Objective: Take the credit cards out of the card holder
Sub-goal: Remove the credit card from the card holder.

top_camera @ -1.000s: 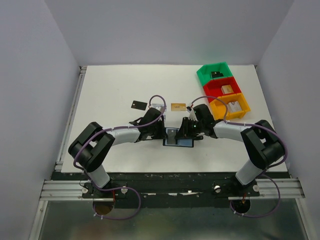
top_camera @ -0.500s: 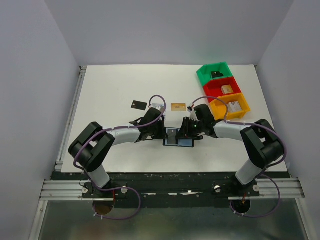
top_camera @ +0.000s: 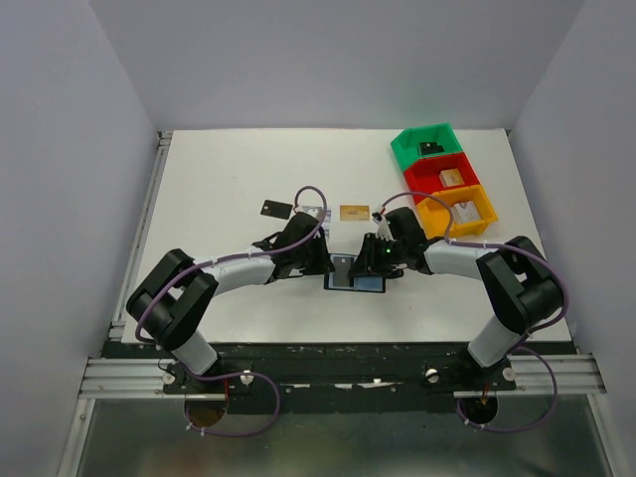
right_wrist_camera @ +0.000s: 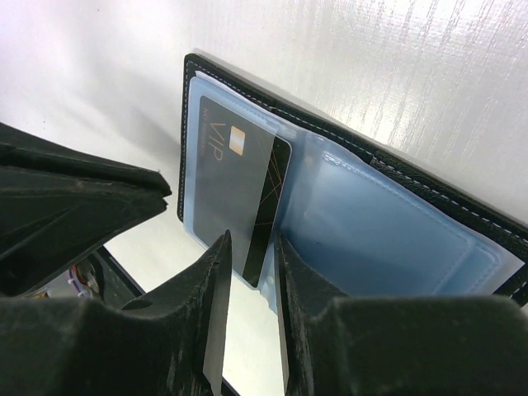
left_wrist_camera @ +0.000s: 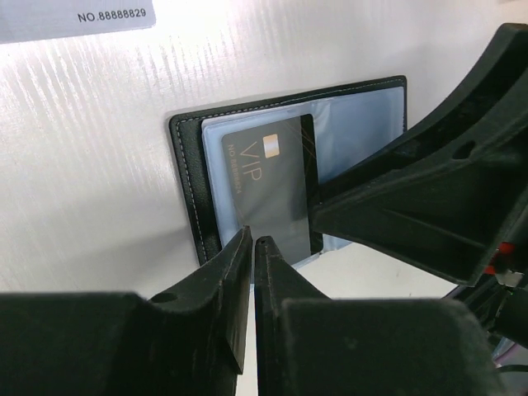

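Observation:
The card holder point(top_camera: 370, 283) lies open and flat on the table, blue-grey pockets up point(right_wrist_camera: 396, 223). A black VIP credit card point(left_wrist_camera: 268, 186) sticks partway out of its left pocket point(right_wrist_camera: 235, 186). My left gripper point(left_wrist_camera: 252, 241) is at the holder's left edge, its jaws a thin slit apart with nothing between them. My right gripper point(right_wrist_camera: 252, 247) stands open astride the card's lower corner without pinching it. Both grippers meet over the holder, the left point(top_camera: 325, 262) and the right point(top_camera: 371, 260). Three credit cards lie behind them: black point(top_camera: 275, 209), silver point(top_camera: 316, 211) and gold point(top_camera: 354, 213).
Green point(top_camera: 429, 147), red point(top_camera: 452, 176) and orange point(top_camera: 463, 211) bins stand in a row at the back right, each holding small items. The silver card's numbered edge point(left_wrist_camera: 74, 15) shows just beyond the holder. Purple cables loop over both wrists.
My left jaws have parted a crack from fully shut, and the left arm's elbow has swung out to the left. The right jaws have widened slightly. Holder and card stay put.

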Motion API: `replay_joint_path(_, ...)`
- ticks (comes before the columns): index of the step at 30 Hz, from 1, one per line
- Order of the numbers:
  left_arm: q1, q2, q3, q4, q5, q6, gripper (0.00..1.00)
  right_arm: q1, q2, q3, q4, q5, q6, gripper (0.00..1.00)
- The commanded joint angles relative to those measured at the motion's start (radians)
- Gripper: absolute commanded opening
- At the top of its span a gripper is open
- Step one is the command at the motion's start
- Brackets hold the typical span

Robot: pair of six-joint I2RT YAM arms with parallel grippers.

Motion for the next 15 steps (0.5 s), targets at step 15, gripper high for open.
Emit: replay_joint_path(15,-0.004,0.064,0.050,-0.087,-0.032,0.022,0.04,-0.009,0.021,-0.006,0.045,-0.057,0.013,0.33)
